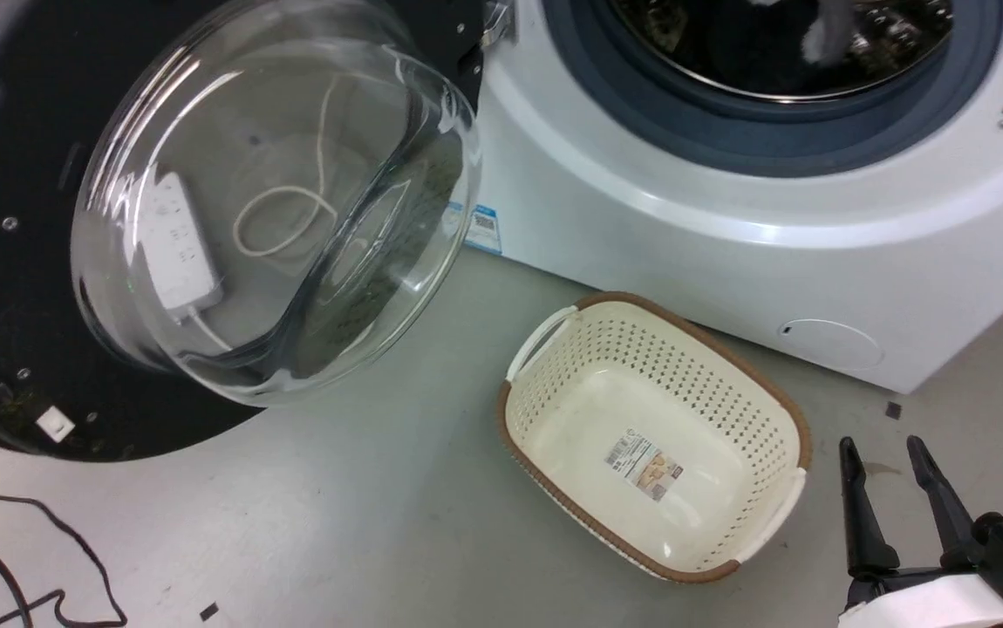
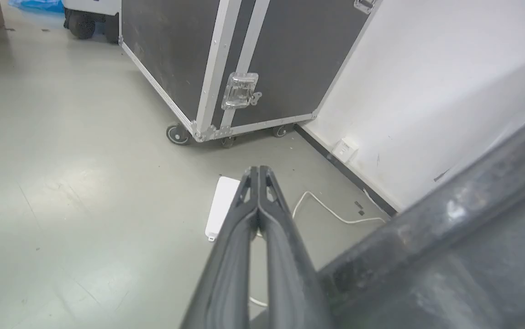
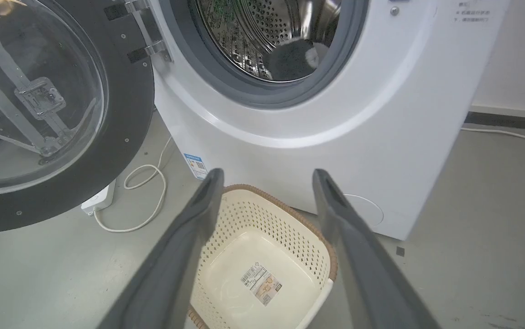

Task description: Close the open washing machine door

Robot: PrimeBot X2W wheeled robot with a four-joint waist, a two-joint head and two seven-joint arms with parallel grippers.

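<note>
The washing machine door [image 1: 231, 209] hangs wide open at the left of the head view, its black rim around a bulging clear glass bowl; it also shows at the left [image 3: 39, 105] in the right wrist view. The white washing machine [image 1: 728, 218] stands to its right with its steel drum [image 3: 267, 36] exposed and something dark inside. My left gripper [image 2: 258, 171] is shut with nothing in it, and the door's dark edge [image 2: 449, 237] lies close on its right. My right gripper [image 1: 885, 449] stands open low at the right, above the floor beside the basket.
A cream perforated basket [image 1: 781, 410] with a brown rim sits empty on the floor before the machine. A white power strip [image 2: 221, 205] and its cord lie behind the door. A black wheeled flight case [image 2: 226, 64] stands by the wall. Dark cables [image 1: 30, 558] trail at lower left.
</note>
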